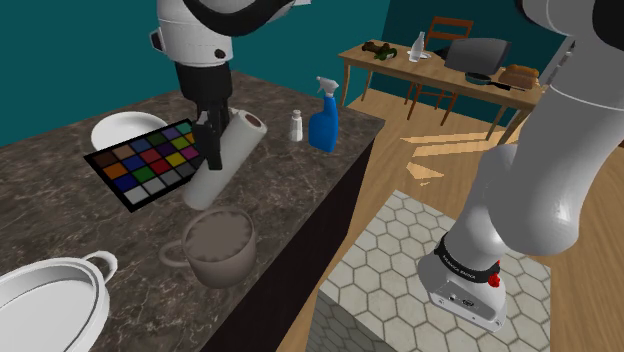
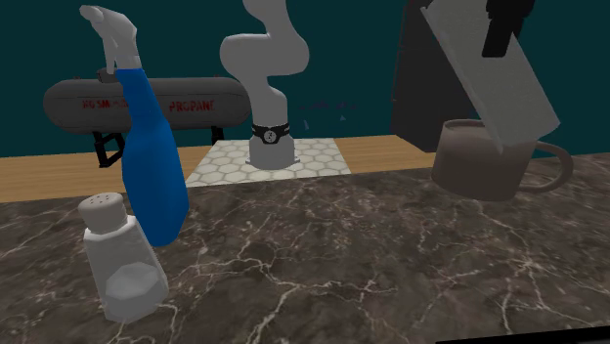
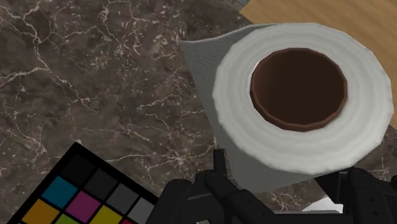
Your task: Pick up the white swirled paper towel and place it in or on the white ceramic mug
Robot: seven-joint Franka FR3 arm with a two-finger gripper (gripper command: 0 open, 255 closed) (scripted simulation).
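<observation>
The white paper towel roll [image 1: 228, 160] with a brown core hangs tilted above the dark marble counter [image 1: 300, 190], its lower end near the grey-brown mug [image 1: 215, 248]. My black gripper [image 1: 210, 140] is shut on the roll's side. In the second exterior view the roll [image 2: 499, 88] slants down in front of the mug, with the gripper [image 2: 503, 24] on its upper part. In the wrist view the roll's end [image 3: 299, 95] sits just beyond the gripper [image 3: 286, 191].
A colour checker card [image 1: 150, 160] lies beside the roll. A white bowl [image 1: 125, 130] sits behind it and a white pot [image 1: 45, 300] at the near corner. A blue spray bottle [image 1: 323, 115] and a shaker [image 1: 296, 125] stand near the counter's far edge.
</observation>
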